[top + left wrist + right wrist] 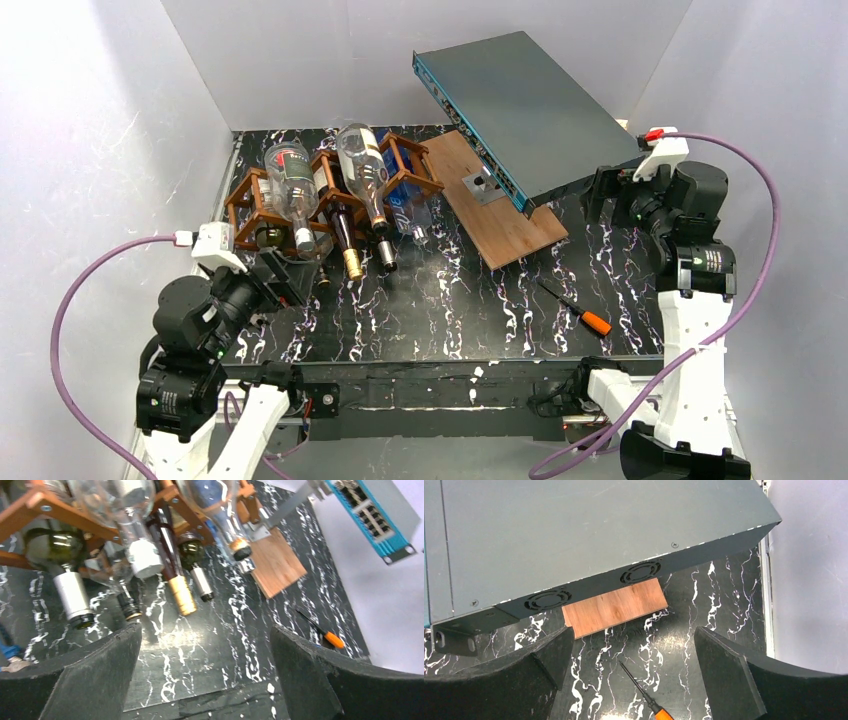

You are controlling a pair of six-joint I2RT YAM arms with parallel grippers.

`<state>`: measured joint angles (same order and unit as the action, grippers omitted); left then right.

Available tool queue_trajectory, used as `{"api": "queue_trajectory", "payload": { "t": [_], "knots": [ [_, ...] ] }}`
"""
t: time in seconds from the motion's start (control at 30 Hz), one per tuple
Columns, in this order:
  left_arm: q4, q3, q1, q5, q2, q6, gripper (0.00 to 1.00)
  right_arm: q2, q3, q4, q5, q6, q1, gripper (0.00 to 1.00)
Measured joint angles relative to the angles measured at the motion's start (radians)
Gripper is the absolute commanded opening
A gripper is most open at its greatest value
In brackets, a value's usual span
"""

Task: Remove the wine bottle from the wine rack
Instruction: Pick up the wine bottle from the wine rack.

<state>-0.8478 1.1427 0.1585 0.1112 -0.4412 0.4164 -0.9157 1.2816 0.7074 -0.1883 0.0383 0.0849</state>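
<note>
Hovering spread and empty, the left hand point(206, 634) faces the wine rack point(35, 504) just ahead.

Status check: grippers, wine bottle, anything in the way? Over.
Left gripper, right gripper open, empty. Wine bottles lying in wine rack. Nothing between left gripper and rack.

- bare table point(450, 310) in front of the wine rack point(240, 195), bottle necks point(350, 258) poke out that way
- wooden board point(510, 225) and tilted network switch point(530, 100) crowd its right side

The grey box point(525, 100) apparently hides the far edge of the wooden board point(515, 225).
</note>
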Motion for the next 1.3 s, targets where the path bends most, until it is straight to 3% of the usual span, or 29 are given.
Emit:
{"api": "queue_trajectory", "payload": {
  "t": [0.17,0.57,0.93,1.17,1.3],
  "knots": [
    [-0.009,0.022,0.017,0.095,-0.028,0.012,0.99,0.005,0.020,0.021,0.003,-0.001,0.008,1.00],
    [-0.044,0.040,0.021,0.159,-0.024,0.085,0.99,0.004,0.045,0.114,-0.024,0.080,0.013,1.00],
    [0.013,-0.047,0.021,0.260,-0.017,0.195,0.99,0.011,0.031,0.248,-0.360,0.379,0.014,1.00],
    [0.043,-0.047,0.021,0.302,-0.055,0.233,0.99,0.005,0.017,0.288,-0.597,0.418,0.013,1.00],
    [0.042,-0.045,0.021,0.310,-0.090,0.250,0.99,0.003,0.017,0.290,-0.640,0.424,0.014,1.00]
  ]
}}
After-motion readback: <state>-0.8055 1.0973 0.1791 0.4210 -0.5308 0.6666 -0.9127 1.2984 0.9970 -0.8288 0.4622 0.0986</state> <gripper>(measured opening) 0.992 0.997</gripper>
